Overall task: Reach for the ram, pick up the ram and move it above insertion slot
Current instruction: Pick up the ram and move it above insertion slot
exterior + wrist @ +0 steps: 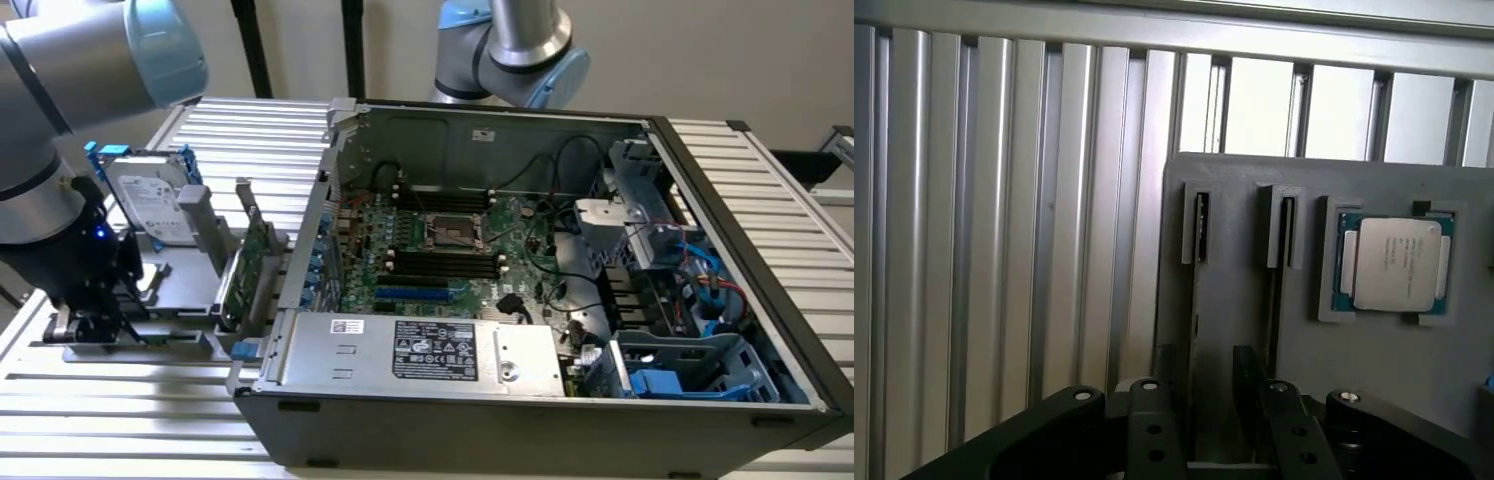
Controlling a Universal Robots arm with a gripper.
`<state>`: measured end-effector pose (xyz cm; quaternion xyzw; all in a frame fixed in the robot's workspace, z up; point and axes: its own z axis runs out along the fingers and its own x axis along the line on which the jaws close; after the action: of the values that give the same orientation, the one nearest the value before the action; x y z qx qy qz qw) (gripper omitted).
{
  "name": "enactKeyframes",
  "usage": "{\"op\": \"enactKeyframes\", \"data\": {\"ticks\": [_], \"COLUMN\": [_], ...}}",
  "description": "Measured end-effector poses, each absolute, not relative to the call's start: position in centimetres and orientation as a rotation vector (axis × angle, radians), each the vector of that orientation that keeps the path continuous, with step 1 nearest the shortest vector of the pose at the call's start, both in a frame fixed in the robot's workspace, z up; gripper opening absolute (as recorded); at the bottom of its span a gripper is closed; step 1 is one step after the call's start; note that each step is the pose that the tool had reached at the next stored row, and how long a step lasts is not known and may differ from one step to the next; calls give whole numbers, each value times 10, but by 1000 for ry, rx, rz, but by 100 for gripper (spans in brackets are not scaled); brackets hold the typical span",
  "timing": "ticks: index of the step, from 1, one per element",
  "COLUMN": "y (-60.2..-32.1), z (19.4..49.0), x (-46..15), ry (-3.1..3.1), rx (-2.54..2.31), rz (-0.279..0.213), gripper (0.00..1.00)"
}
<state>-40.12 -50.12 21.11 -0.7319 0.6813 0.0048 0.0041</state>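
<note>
clearance | ram (1199, 230), neighbour stick (1286, 235): narrow gap between | exterior view's left: card (251, 260) upright just beside case (534, 420), hard drive (144, 205) upright further left | case top open

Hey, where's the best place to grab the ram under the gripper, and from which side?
Pinch the ram by its two flat faces, near the middle of its top edge, coming straight down. It stands on edge in a holder slot, so just that thin edge is exposed. Keep the gripper narrow: a second stick stands close beside it.
</note>
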Motion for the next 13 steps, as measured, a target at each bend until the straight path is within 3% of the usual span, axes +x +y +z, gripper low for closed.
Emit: {"op": "enactKeyframes", "data": {"ticks": [13], "y": [-503], "z": [202], "x": [-397], "ry": [2133], "rx": [-2295], "rz": [15], "gripper": [36]}}
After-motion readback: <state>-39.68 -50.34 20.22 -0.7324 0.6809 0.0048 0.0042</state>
